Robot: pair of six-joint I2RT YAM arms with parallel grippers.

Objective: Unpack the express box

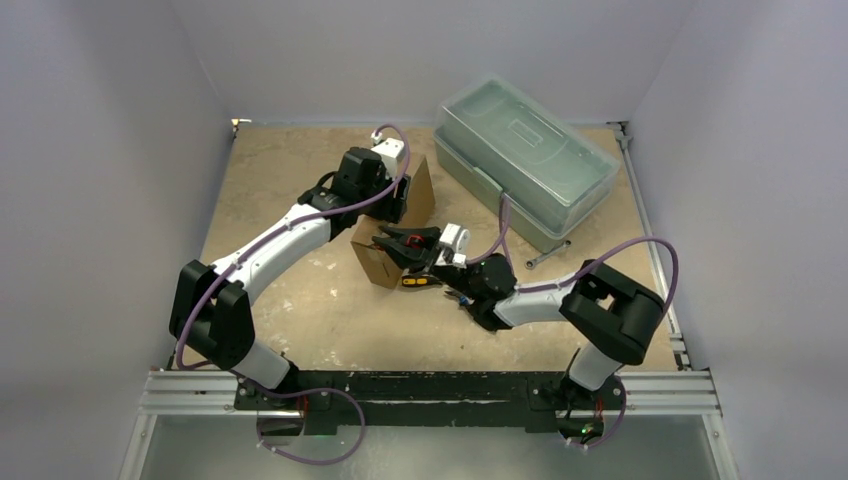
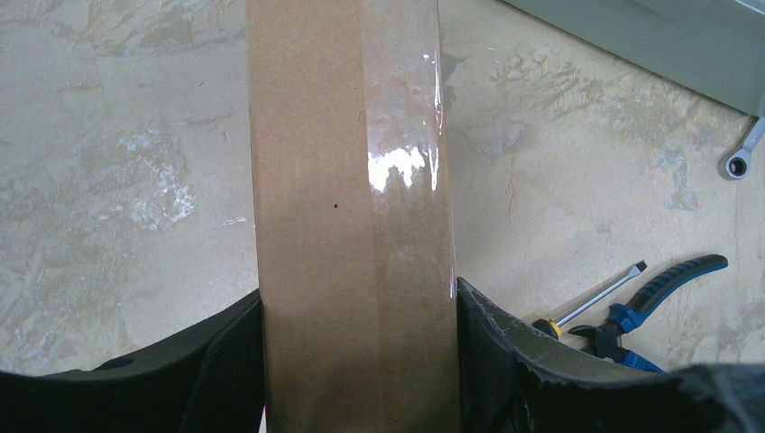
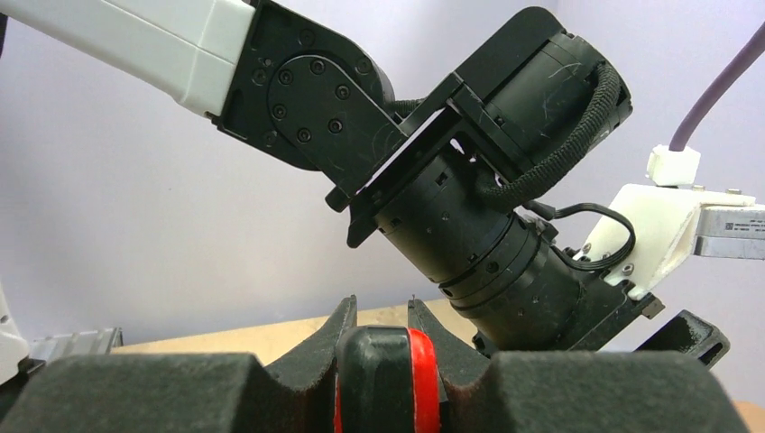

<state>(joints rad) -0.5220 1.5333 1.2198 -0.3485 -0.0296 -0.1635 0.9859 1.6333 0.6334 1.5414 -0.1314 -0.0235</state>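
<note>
The express box is plain brown cardboard, raised on edge over the table's middle. My left gripper is shut on the box. In the left wrist view the taped box fills the gap between both fingers. My right gripper is at the box's near end, shut on a black and red tool handle. The rest of that tool is hidden.
A translucent grey-green plastic toolbox stands at the back right. A wrench lies in front of it and also shows in the left wrist view. A yellow-handled screwdriver and blue pliers lie under the right arm.
</note>
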